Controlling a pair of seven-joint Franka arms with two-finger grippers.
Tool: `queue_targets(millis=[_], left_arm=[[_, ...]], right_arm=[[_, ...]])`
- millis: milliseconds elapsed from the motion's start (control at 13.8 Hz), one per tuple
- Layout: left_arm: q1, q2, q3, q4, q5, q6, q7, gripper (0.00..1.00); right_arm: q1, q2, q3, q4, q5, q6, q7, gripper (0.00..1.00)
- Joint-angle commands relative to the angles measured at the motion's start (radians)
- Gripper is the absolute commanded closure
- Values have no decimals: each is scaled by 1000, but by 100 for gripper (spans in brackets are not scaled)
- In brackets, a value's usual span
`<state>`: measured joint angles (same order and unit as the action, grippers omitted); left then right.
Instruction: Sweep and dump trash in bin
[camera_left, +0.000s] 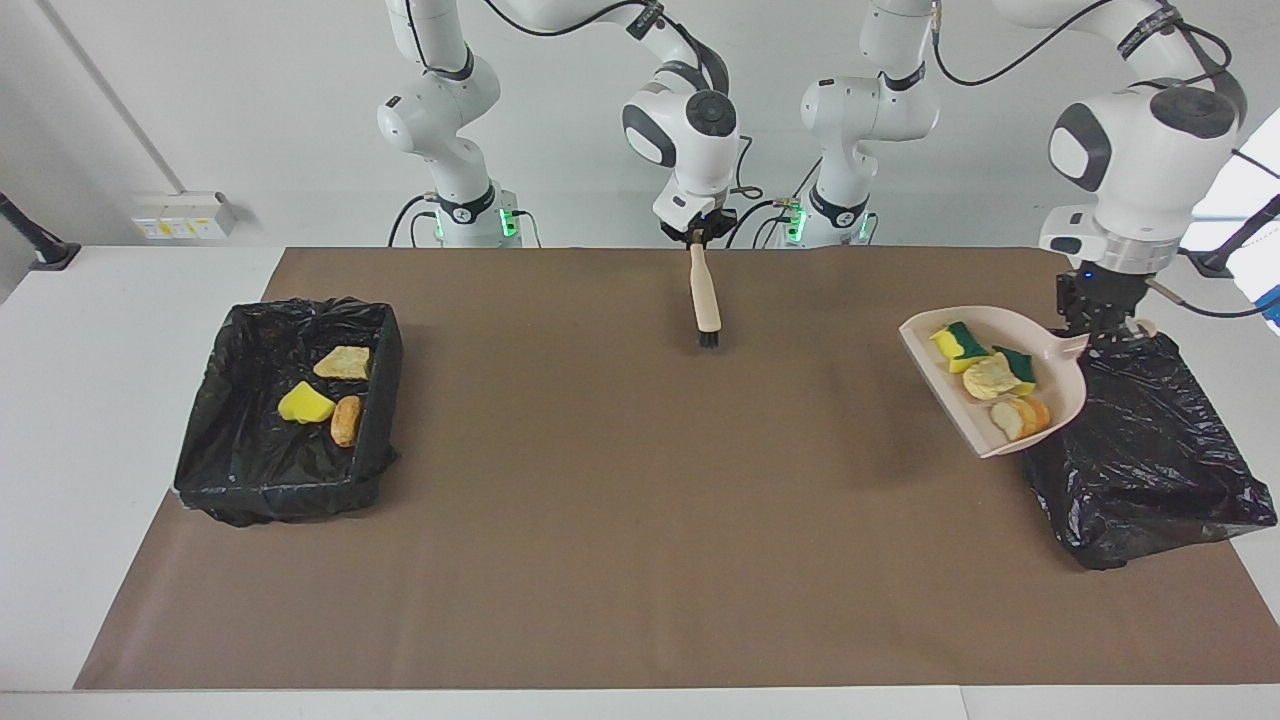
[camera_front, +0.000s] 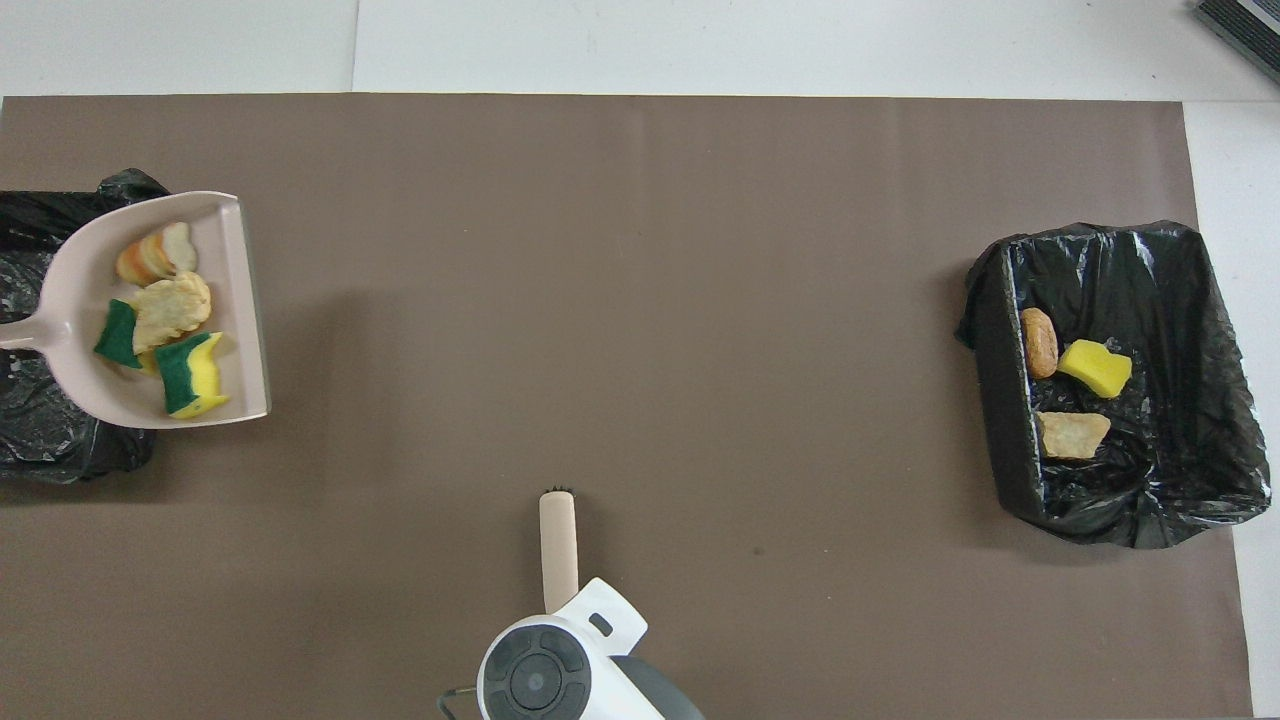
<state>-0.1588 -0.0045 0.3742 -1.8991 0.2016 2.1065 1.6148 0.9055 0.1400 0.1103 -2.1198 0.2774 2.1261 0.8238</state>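
Note:
My left gripper (camera_left: 1100, 335) is shut on the handle of the beige dustpan (camera_left: 1065, 375), held in the air over the edge of the black-lined bin (camera_left: 1140, 450) at the left arm's end. The pan (camera_front: 70, 290) carries trash: two yellow-green sponge chunks (camera_left: 958, 342) (camera_left: 1018, 362), a pale wad (camera_left: 990, 378) and an orange lump (camera_left: 1025, 415). My right gripper (camera_left: 697, 237) is shut on the beige brush (camera_left: 705, 295), which hangs bristles down over the middle of the mat, at the edge by the robots.
A second black-lined bin (camera_left: 250, 470) stands at the right arm's end and holds a pale wad (camera_left: 343, 362), a yellow sponge (camera_left: 305, 403) and an orange-brown lump (camera_left: 346, 420). A brown mat (camera_left: 600, 520) covers the table between the bins.

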Motion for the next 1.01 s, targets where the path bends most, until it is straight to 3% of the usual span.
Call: queue_targets(millis=[0, 72, 144, 217, 361, 650, 795, 939], left_arm=[[2, 171, 133, 226, -76, 3, 234, 100], [22, 205, 158, 256, -74, 16, 299, 100], [44, 230, 161, 273, -55, 73, 315, 100], [45, 236, 164, 270, -21, 128, 310, 100], [80, 267, 163, 267, 152, 197, 303, 100], [75, 328, 164, 258, 374, 305, 239, 100], [68, 327, 163, 256, 520, 299, 157, 100], [67, 319, 163, 241, 593, 291, 154, 100]], right_arm=[[16, 36, -1, 14, -23, 32, 40, 100], [15, 41, -1, 15, -23, 38, 43, 100], [15, 43, -1, 26, -23, 25, 43, 79], [10, 44, -1, 49, -32, 0, 37, 1], [-31, 39, -3, 125, -37, -102, 35, 0], [-149, 6, -8, 248, -37, -276, -38, 0], [-192, -23, -18, 286, -52, -385, -156, 0], [-259, -39, -14, 335, -95, -463, -231, 0]])
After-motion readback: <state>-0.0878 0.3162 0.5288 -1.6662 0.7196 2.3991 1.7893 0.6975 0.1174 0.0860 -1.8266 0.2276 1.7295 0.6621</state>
